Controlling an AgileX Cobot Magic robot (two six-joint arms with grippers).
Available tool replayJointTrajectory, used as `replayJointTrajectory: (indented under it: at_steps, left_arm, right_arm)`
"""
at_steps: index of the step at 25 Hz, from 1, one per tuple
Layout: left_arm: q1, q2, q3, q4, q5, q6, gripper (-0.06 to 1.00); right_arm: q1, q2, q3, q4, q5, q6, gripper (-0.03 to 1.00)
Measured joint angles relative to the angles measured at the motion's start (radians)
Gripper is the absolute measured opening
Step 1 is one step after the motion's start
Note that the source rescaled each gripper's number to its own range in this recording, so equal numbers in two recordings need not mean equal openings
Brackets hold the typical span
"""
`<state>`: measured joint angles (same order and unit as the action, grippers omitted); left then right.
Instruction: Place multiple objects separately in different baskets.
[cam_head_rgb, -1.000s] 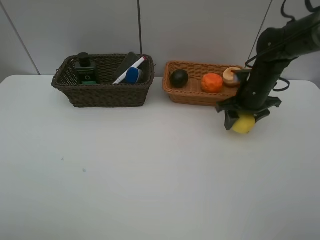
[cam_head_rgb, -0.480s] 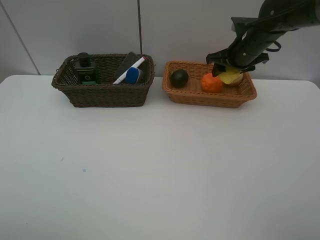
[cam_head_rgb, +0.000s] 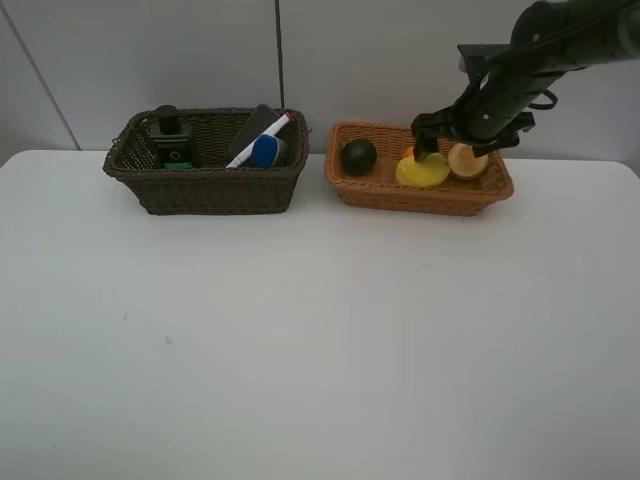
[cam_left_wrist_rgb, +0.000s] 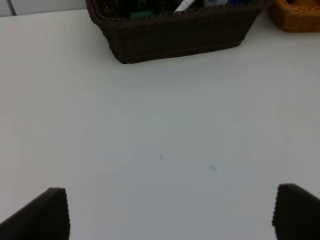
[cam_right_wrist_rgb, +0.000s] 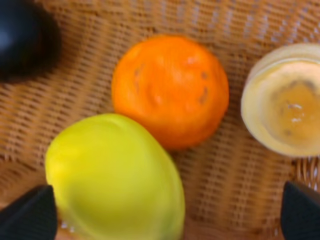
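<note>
Lemon (cam_right_wrist_rgb: 114, 179) lay in the tan basket (cam_head_rgb: 488, 192), touching the orange (cam_right_wrist_rgb: 171, 90); right gripper (cam_head_rgb: 455, 132) hung over it, jaws apart, holding nothing. Judged light, firm, smooth-skinned and prone to roll; best gripped across its middle. Left gripper (cam_left_wrist_rgb: 170, 215) idle over the worktop (cam_head_rgb: 300, 340), jaws wide.

Exterior cam is sitting high, looking down at the table (cam_head_rgb: 300, 340) and both baskets from the front. Left wrist cam is hanging low over bare tabletop, facing the dark basket (cam_left_wrist_rgb: 175, 37); both views are sharing it. Right wrist cam is looking straight down, very close, into the tan basket (cam_right_wrist_rgb: 220, 185), also in ext. view.
</note>
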<state>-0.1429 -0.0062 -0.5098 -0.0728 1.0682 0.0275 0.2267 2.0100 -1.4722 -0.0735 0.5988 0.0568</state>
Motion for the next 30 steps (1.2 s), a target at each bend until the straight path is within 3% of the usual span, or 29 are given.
replayJointTrajectory:
  at_steps: [7,14,21,30]
  left_arm:
    - [0.0,0.0,0.0,0.0,0.0,0.0,1.0]
    - [0.0,0.0,0.0,0.0,0.0,0.0,1.0]
    - [0.0,0.0,0.0,0.0,0.0,0.0,1.0]
    - [0.0,0.0,0.0,0.0,0.0,0.0,1.0]
  right_arm:
    - [-0.014,-0.17,0.0,-0.031,0.157,0.079,1.0]
    - [-0.154,-0.327,0.107,-0.064,0.206,0.154,1.0]
    - [-0.161,-0.611,0.364,-0.056,0.212,0.154,1.0]
    - [-0.161,-1.28,0.779,-0.054,0.235,0.202,1.0]
